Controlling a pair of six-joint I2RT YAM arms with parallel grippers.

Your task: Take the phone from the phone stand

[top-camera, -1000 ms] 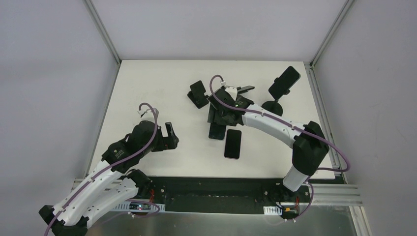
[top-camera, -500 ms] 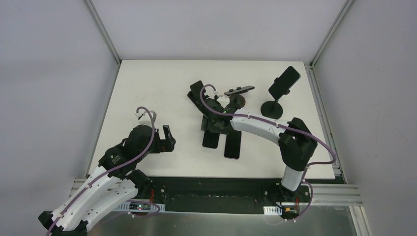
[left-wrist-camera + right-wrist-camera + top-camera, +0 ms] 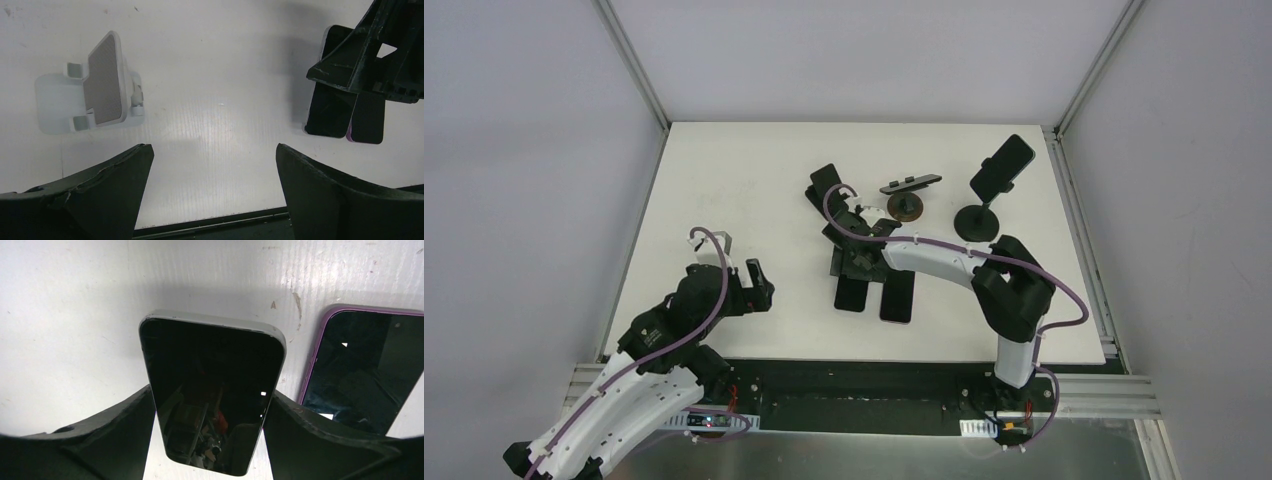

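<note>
Glossy black silver-edged phone (image 3: 212, 365) clasped by right gripper (image 3: 210, 399), purple-edged phone (image 3: 361, 372) just beside, left gripper (image 3: 212, 150) spread wide

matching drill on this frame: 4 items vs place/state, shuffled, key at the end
Items
1. silver-edged phone
2. purple-edged phone
3. far-right phone
4. white stand

Place or state
A. holds no phone
B. between the fingers of the right gripper
C. mounted on the pole stand
D. flat on the table, nothing gripping it

Pairs: 1-B, 2-D, 3-C, 4-A
</note>
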